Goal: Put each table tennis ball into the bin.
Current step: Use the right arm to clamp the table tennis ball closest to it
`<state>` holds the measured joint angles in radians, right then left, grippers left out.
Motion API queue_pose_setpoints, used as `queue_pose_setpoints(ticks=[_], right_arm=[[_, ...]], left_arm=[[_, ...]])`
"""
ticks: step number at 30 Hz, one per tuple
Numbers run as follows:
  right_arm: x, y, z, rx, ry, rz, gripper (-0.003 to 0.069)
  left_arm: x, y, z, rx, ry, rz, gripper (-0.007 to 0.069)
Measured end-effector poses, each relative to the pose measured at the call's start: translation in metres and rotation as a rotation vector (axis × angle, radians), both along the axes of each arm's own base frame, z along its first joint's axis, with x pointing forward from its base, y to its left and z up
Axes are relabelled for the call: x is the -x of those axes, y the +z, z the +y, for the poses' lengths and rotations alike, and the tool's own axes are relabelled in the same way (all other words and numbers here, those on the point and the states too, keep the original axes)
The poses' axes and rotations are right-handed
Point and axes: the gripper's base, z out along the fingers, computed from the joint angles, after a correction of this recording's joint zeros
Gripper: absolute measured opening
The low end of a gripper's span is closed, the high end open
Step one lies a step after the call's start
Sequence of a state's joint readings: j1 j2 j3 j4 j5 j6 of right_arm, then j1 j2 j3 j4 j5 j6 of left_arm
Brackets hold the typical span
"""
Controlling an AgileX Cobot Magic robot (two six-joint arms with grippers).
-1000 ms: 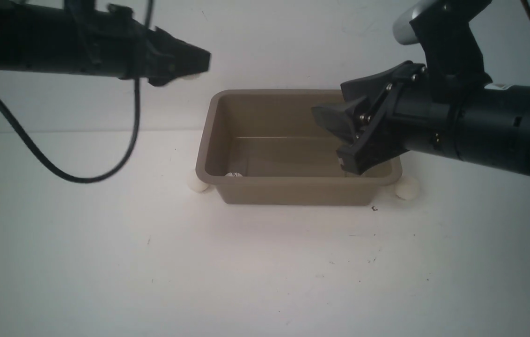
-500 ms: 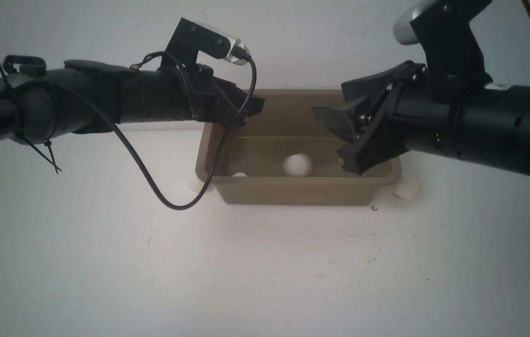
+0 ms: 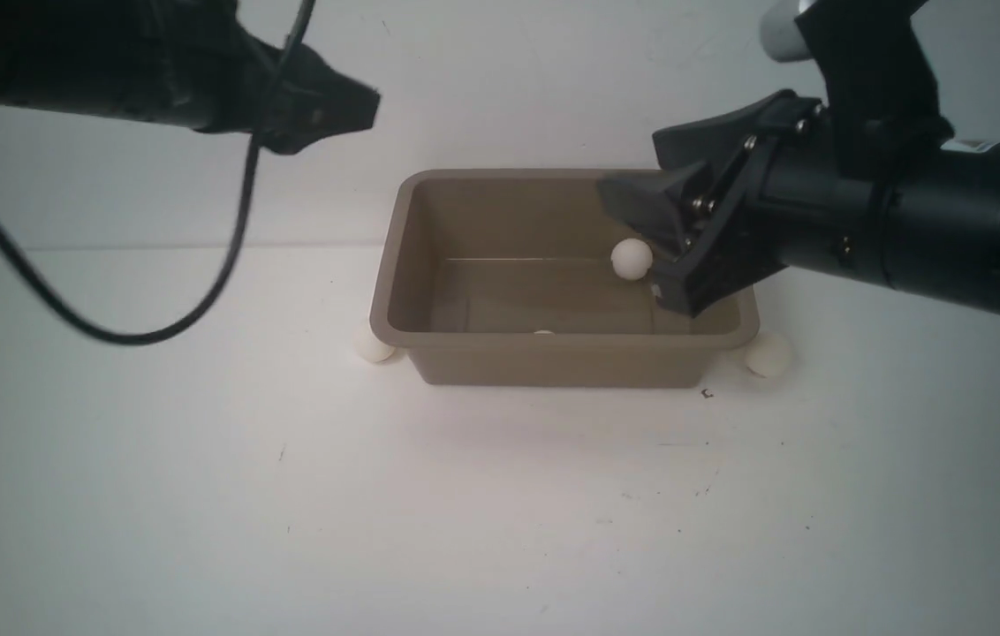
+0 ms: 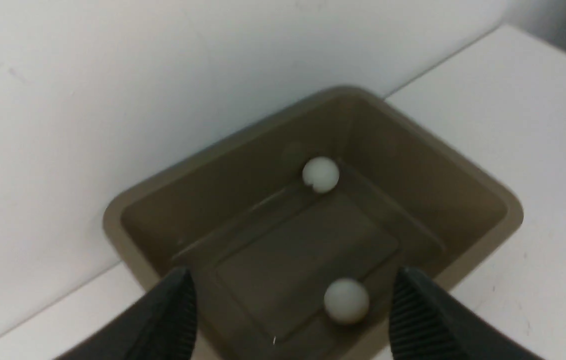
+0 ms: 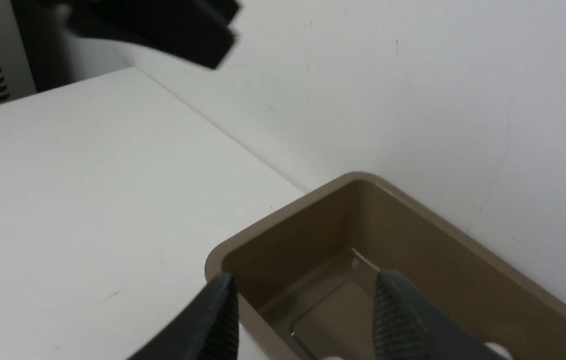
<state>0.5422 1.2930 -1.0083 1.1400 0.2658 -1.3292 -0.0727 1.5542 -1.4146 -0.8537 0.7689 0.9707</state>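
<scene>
Taupe bin [image 3: 553, 364] held two table tennis balls [image 4: 346, 300], we noted; two balls [image 3: 767, 353] lay outside; left gripper [image 4: 295, 280] and right gripper [image 5: 307, 279] gaped empty.

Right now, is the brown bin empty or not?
Not empty: the left wrist view shows one white ball and a second ball inside the bin.

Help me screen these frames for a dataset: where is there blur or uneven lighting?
Front view: the left gripper is smeared, and the table is brightest before the bin, dimming toward the corners. Left wrist view: the nearer ball looks soft. Right wrist view: the left gripper is out of focus.
</scene>
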Motion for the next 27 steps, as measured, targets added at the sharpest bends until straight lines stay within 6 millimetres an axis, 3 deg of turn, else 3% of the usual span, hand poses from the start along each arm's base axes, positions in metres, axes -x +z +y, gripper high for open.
queue_pose_setpoints(ticks=[6,12,21,27], right_arm=[[0.002,0.005,-0.002,-0.009,-0.012,-0.019,0.0347],[-0.002,0.008,-0.01,-0.016,-0.064,-0.038,0.0347],[-0.029,0.004,-0.077,-0.076,-0.256,0.069,0.0347],[-0.033,-0.001,-0.106,-0.029,-0.298,0.109,0.0347]], left_arm=[[0.043,0.028,0.015,-0.149,0.074,0.036,0.0469],[0.063,0.037,0.019,-0.166,0.099,0.102,0.0469],[0.07,0.015,0.021,-0.207,0.096,0.246,0.0469],[0.07,0.007,0.024,-0.242,0.102,0.264,0.0469]])
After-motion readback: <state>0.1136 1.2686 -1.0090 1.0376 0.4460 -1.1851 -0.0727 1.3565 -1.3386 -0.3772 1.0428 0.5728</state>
